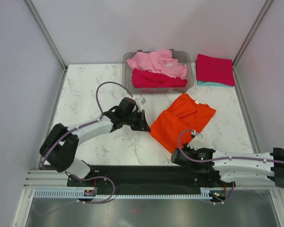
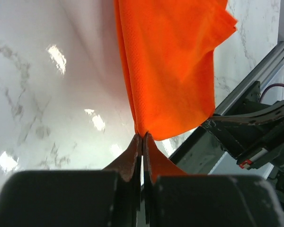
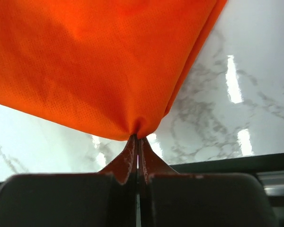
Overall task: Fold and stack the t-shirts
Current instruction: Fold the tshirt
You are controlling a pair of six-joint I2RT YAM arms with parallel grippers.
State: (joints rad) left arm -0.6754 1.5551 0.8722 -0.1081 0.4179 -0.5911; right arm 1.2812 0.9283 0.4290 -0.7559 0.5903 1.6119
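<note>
Fingertips buried in cloth, the left gripper (image 2: 142,138) and right gripper (image 3: 137,138) each clamp a near corner of the bright orange cloth t-shirt (image 1: 182,120), mid-table on white marble table (image 1: 85,90) between pale grey walls (image 1: 19,71).

No legible text, numbers, logos or signs in any view.

Only label candidates: a small white neck tag (image 1: 197,101) on the bright orange cloth t-shirt (image 1: 180,120), and a small white tag (image 1: 169,65) on the light pink cloth t-shirt (image 1: 154,60) in the grey see-through plastic bin (image 1: 127,78). Both are too small to read in the top view. The wrist views show only plain orange mesh fabric with no print on it.
</note>
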